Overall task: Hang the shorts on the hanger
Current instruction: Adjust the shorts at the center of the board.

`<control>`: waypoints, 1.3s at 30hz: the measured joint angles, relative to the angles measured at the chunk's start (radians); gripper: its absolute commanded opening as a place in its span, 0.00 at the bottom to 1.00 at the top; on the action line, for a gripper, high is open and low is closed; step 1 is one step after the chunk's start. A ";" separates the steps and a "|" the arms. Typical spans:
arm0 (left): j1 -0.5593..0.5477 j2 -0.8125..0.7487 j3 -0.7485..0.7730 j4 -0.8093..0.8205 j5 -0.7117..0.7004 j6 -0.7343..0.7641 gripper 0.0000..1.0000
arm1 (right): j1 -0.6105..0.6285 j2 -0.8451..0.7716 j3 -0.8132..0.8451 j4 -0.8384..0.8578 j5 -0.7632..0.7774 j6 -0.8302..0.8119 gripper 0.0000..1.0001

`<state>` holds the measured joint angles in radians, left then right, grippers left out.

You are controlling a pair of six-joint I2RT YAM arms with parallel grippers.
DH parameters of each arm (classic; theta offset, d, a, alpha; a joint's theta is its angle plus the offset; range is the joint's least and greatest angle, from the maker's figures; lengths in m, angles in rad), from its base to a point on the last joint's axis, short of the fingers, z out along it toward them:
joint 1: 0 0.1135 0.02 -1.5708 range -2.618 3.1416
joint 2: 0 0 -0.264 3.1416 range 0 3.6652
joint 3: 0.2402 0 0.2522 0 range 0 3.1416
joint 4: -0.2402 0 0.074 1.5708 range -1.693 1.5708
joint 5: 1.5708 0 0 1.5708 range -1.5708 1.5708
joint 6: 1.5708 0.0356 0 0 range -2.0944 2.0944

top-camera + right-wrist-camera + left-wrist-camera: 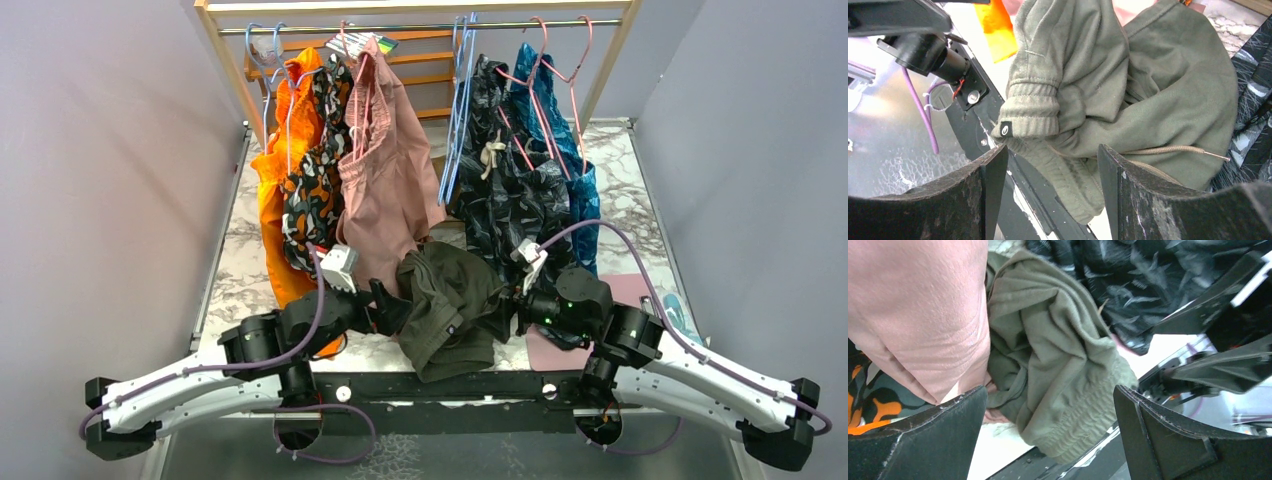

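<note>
**A:** While both arms crowd the middle, where do the shorts (450, 305) lie?

**B:** They're bunched halfway along the black base rail (400, 390), on its far side, with the lower fold drooping onto it. Their long axis runs across the rail, far to near.

**A:** Jaws?

**B:** The left gripper (385, 305) is spread wide and grips nothing. The right gripper (520, 305) is spread too, with cloth just ahead of its fingers.

**A:** Which is nearer?

**B:** About equal, I'd judge. The right one faces the ribbed waistband and drawstring (1173, 150), so it looks better placed. The hanger (455, 130) hangs well beyond the rail.
</note>
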<state>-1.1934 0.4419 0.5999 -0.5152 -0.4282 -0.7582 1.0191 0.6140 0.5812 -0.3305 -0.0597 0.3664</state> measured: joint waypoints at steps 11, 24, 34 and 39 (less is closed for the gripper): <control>0.000 0.249 0.063 -0.077 0.072 0.146 0.99 | 0.000 0.037 -0.003 0.008 -0.014 -0.025 0.64; 0.000 0.258 0.119 0.021 0.280 0.331 0.99 | 0.000 0.087 -0.003 0.052 -0.161 -0.075 0.62; 0.000 0.331 0.128 0.037 0.290 0.359 0.98 | 0.000 0.183 -0.003 0.108 -0.169 -0.107 0.60; 0.000 0.352 0.128 0.043 0.291 0.359 0.97 | 0.000 0.242 -0.003 0.151 -0.170 -0.116 0.52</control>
<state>-1.1938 0.7944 0.7280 -0.4725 -0.1371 -0.3996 1.0195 0.8562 0.5781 -0.1799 -0.2298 0.2501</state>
